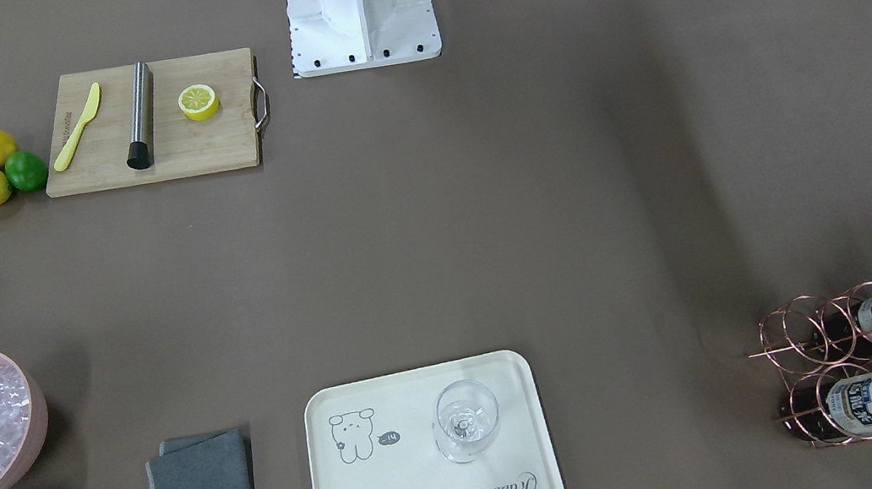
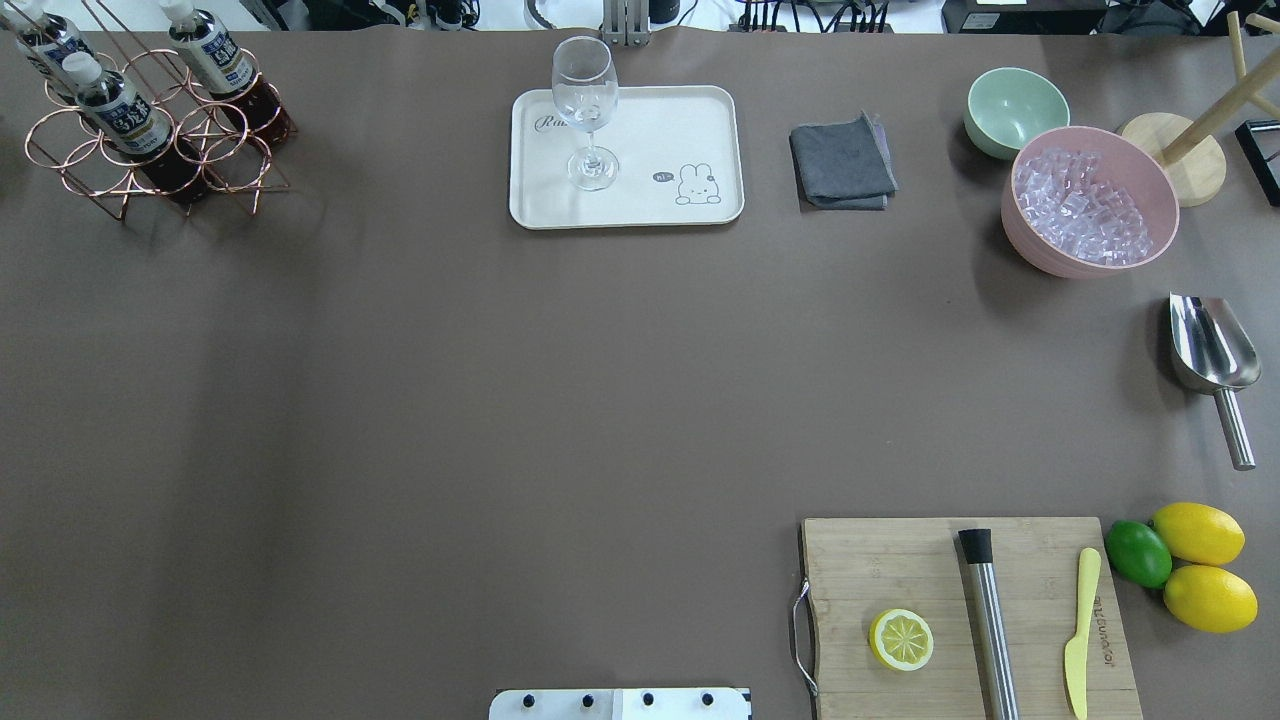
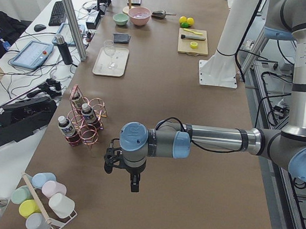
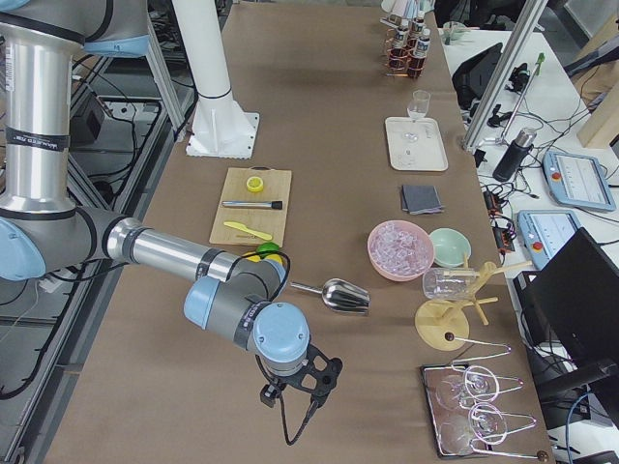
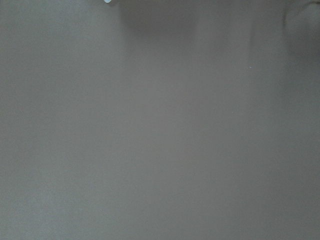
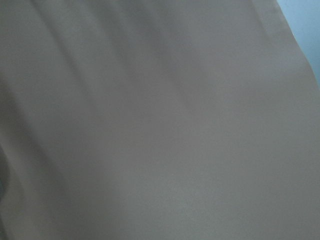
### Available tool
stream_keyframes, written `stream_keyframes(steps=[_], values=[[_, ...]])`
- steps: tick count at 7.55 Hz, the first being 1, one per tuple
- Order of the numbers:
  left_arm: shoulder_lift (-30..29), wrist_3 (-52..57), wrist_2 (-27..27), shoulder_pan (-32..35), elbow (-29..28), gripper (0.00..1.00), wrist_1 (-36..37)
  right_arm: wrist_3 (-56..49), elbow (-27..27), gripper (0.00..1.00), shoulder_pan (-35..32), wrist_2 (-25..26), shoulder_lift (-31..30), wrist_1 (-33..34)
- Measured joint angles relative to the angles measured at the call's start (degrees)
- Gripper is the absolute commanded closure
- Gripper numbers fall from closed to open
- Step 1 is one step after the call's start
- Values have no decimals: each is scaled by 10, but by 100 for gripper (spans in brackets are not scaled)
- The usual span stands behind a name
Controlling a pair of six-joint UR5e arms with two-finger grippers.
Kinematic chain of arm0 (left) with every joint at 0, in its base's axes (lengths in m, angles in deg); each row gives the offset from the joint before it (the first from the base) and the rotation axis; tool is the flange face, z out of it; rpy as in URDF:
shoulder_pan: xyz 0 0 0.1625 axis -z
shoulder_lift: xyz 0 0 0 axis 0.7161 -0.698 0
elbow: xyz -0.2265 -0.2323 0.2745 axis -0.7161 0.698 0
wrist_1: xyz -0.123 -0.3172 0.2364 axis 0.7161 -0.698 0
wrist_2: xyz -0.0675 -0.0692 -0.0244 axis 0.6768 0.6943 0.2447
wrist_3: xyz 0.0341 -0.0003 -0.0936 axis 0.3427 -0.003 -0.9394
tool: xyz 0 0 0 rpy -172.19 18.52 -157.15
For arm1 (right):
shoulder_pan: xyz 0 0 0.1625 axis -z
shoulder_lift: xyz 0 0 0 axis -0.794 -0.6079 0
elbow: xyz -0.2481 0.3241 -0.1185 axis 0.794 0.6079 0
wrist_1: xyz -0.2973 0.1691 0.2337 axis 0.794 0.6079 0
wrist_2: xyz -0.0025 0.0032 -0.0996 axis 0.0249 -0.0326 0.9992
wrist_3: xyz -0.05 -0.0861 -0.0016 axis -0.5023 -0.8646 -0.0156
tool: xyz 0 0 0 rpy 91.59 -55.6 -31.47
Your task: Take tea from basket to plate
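We cannot tell whether our left gripper (image 3: 117, 164) or right gripper (image 4: 302, 379) is spread or closed; both hang well apart from the work. The tea (image 2: 122, 108) leans in the basket (image 2: 100, 172), far left. We judge that a crooked lift could snag the wire rings, and a careless set-down on the plate (image 2: 640, 200) could topple the wine glass (image 2: 585, 110).

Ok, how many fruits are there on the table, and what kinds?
whole lemons: 2
lime: 1
lemon half: 1
Total: 4 pieces of fruit
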Motion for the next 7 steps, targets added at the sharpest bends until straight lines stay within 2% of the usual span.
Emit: stream_keyframes(steps=[7], values=[[0, 0, 0, 0, 1, 2, 0, 5, -1, 0, -21, 3, -27, 0]])
